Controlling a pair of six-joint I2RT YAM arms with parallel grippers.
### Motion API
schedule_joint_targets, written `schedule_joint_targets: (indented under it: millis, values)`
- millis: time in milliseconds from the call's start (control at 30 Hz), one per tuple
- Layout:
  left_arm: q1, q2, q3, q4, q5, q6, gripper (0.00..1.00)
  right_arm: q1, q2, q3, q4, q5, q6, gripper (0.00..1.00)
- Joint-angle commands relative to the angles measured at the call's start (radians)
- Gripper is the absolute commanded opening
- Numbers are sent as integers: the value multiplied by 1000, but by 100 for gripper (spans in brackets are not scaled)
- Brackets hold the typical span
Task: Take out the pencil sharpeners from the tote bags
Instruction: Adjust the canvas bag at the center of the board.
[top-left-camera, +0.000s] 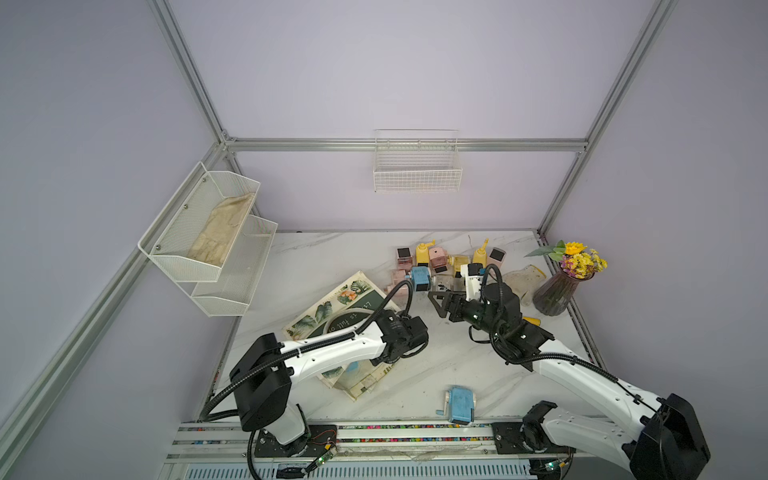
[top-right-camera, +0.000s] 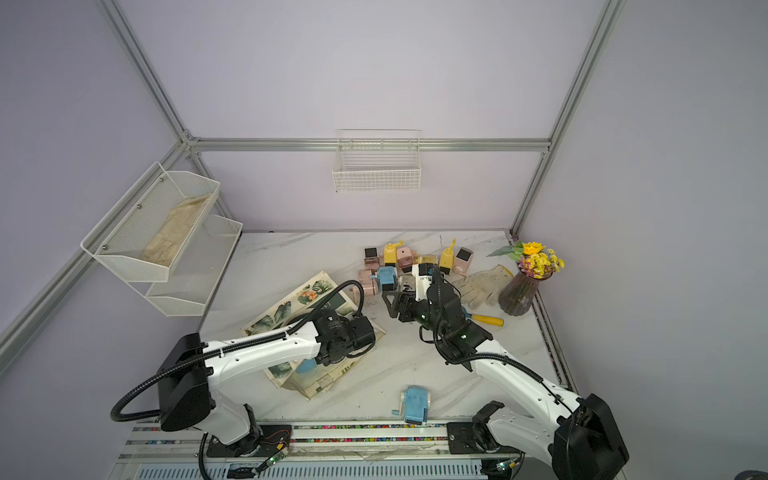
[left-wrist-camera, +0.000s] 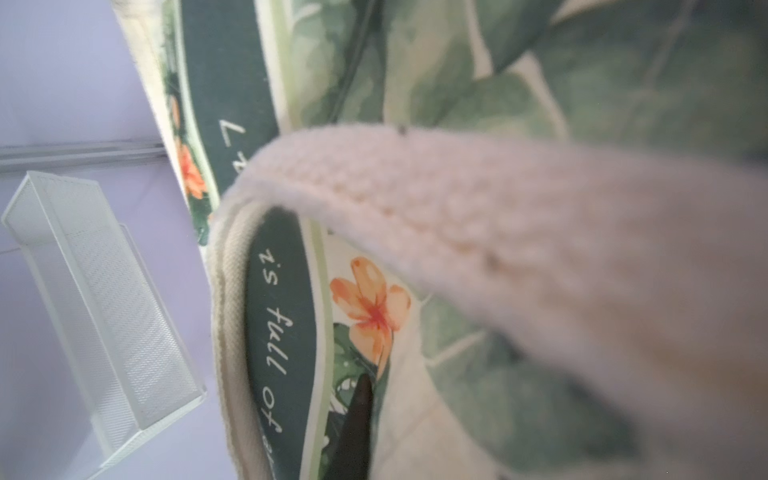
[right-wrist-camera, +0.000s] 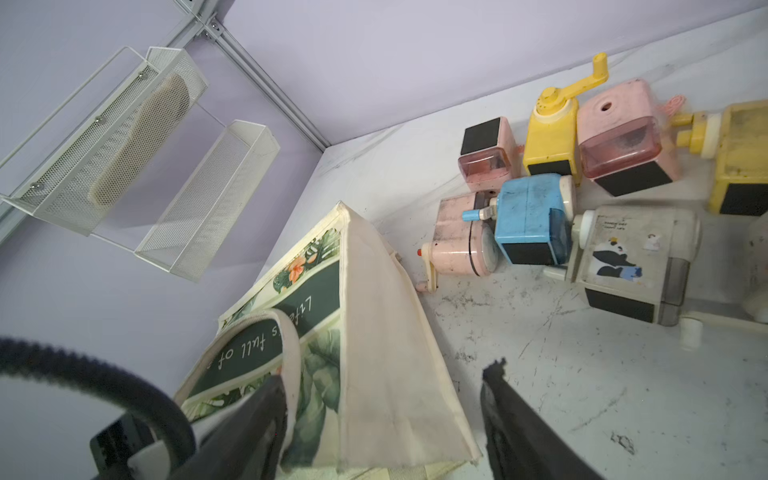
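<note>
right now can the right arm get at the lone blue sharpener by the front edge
Probably yes. The blue sharpener sits alone on bare table, nothing around it, and the right gripper is open and empty, though it points away toward the bag, so it must swing back.

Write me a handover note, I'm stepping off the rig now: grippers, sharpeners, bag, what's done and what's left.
Left gripper shut, low over the bag; it's pinching the bag.
Right gripper open, empty, beside the bag.
Done: sharpeners clustered out at the back, one blue sharpener near the front edge.
Left: a blue shape shows at the bag under the left wrist, likely another; check inside.
</note>
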Motion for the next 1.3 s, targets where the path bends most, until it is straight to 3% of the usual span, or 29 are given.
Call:
schedule_joint_targets:
  millis: [0,67,133,400,500,700,1033,1267]
  values:
    - [166,-195,81,110,51,98,0,-4,-1,-12,16,-23,-11,75]
    - [278,-261,79,194,124,170,0,-5,8,-10,24,-33,-13,75]
    - [334,-283,90,244,97,225,0,-5,13,-5,26,-39,-18,75]
    - [537,-210,267,281,148,332,0,-5,67,31,-46,21,-16,78]
    - [554,-182,289,274,234,305,0,-5,87,62,-145,66,2,82]
    - [570,-195,193,301,353,239,0,7,24,30,-240,54,68,86]
    - [575,-239,126,339,506,194,0,13,-136,-42,-502,-33,192,89]
    - [578,-248,111,345,563,214,0,30,-155,-73,-713,-121,159,87]
